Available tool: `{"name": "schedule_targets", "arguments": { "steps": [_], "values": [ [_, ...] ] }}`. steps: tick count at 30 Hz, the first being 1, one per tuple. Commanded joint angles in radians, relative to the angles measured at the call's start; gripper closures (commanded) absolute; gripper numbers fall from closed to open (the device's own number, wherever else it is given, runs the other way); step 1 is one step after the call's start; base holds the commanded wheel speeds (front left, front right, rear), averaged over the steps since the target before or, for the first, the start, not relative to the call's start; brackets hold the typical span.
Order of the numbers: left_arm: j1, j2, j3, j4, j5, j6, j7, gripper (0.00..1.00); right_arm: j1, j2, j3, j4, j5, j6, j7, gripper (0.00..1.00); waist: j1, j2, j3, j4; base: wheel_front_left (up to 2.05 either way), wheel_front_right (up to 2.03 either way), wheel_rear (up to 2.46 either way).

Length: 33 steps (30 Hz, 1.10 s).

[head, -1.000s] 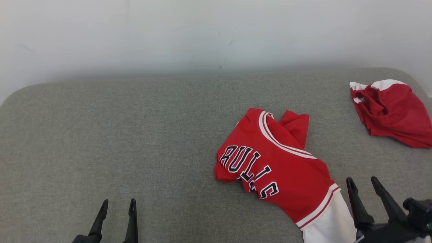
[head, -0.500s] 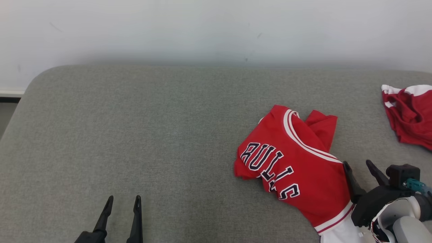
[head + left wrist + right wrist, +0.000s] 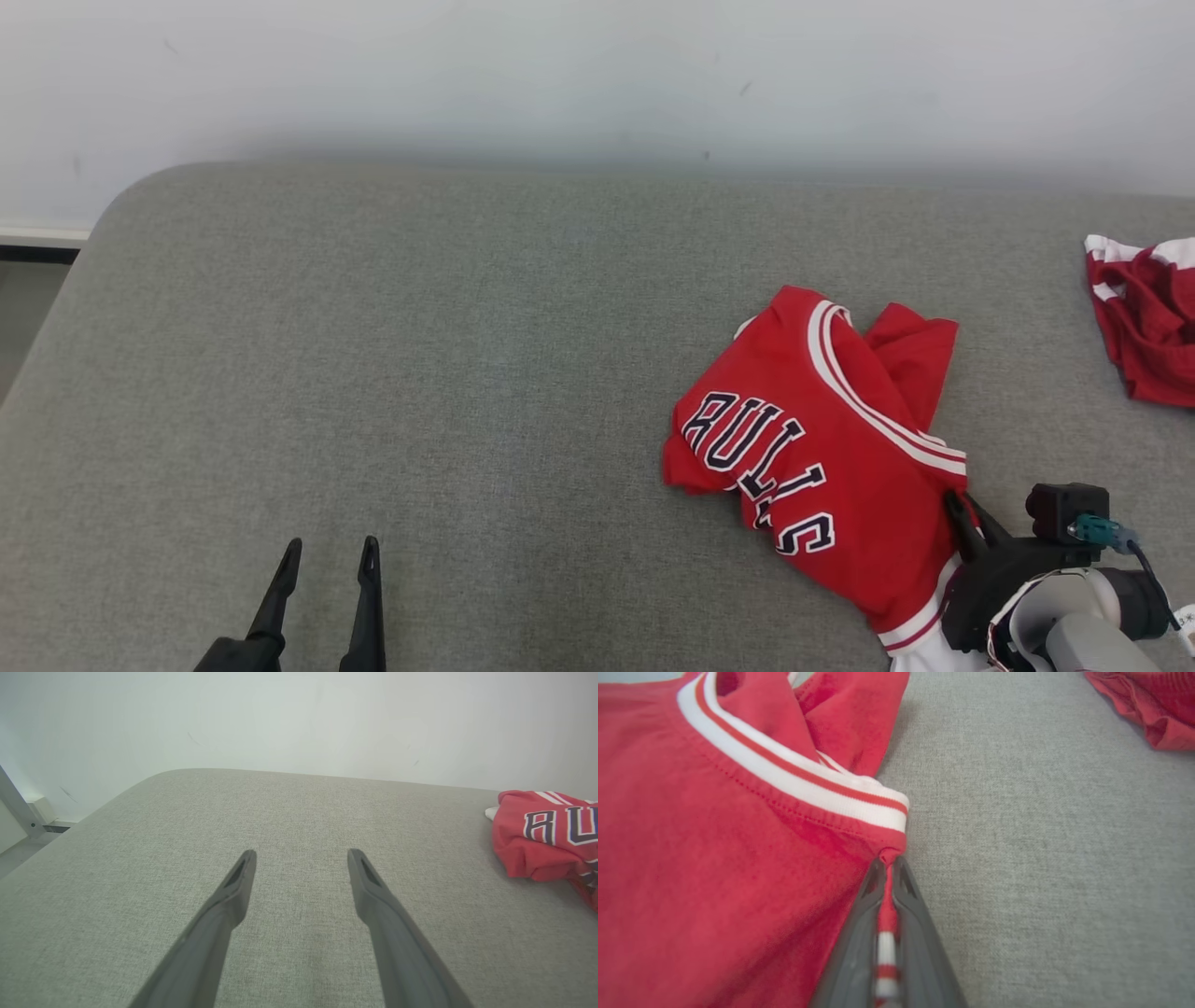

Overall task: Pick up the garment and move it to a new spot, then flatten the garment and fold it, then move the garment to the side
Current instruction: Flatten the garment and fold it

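The garment (image 3: 822, 448) is a red jersey with white trim and dark lettering, lying crumpled on the grey cushioned surface (image 3: 420, 373) at centre right. My right gripper (image 3: 963, 511) sits at the jersey's right edge, just below the striped armhole band. In the right wrist view my right gripper (image 3: 888, 864) is shut on the garment (image 3: 714, 858), with a fold of red cloth and striped trim pinched between its fingers. My left gripper (image 3: 325, 560) hovers open at the lower left, far from the jersey. The left wrist view shows my left gripper (image 3: 301, 856) over bare cushion, the garment (image 3: 542, 835) at far right.
A second red and white garment (image 3: 1144, 322) lies at the far right edge of the cushion, also seen as a red garment (image 3: 1153, 709) at the top right of the right wrist view. A pale wall (image 3: 597, 75) backs the surface. Floor (image 3: 23, 299) shows beyond the left edge.
My right gripper has closed from open onto the jersey's right edge. The head camera has turned left, shifting the whole scene rightward. The left gripper keeps its pose.
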Motion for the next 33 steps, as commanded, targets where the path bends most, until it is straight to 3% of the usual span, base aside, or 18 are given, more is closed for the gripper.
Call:
{"name": "schedule_targets", "arguments": {
  "steps": [1,6,11,17,20,26,33],
  "values": [
    [0.007,-0.001,0.003,-0.002,0.006,0.003,-0.003,0.0,-0.005,-0.001,0.016,0.018,0.015,-0.003,-0.024,1.0,0.0,0.0,-0.01,-0.011,0.0,0.0,0.0],
    [0.011,-0.001,0.005,-0.002,0.007,0.0,-0.003,0.0,-0.049,-0.015,0.039,-0.044,0.08,-0.003,-0.106,1.0,0.0,0.0,-0.032,-0.023,0.0,0.0,0.0],
    [0.023,-0.003,0.003,0.001,0.008,-0.001,-0.003,0.0,-0.067,-0.016,0.094,-0.215,0.13,-0.003,-0.137,1.0,0.0,0.0,-0.056,-0.023,0.0,0.0,0.0],
    [0.029,-0.004,-0.002,0.0,0.004,-0.006,-0.003,0.0,-0.095,0.015,0.14,-0.388,0.152,-0.003,-0.117,1.0,0.0,0.0,-0.071,0.007,0.0,0.0,0.0],
    [0.03,-0.007,-0.008,0.001,0.003,-0.007,-0.003,0.0,-0.127,0.074,0.172,-0.474,0.14,-0.003,-0.078,1.0,0.0,0.0,-0.077,0.054,0.0,0.0,0.0],
    [0.014,-0.013,-0.029,0.012,0.001,-0.009,-0.003,0.0,-0.18,0.187,0.24,-0.46,0.103,-0.003,-0.04,1.0,0.0,0.0,-0.078,0.152,0.0,0.0,0.0],
    [-0.005,-0.019,-0.056,0.038,-0.003,-0.018,-0.003,0.0,-0.22,0.272,0.338,-0.311,0.095,-0.003,-0.041,1.0,0.0,0.0,-0.069,0.25,0.0,0.0,0.0]
  ]
}}
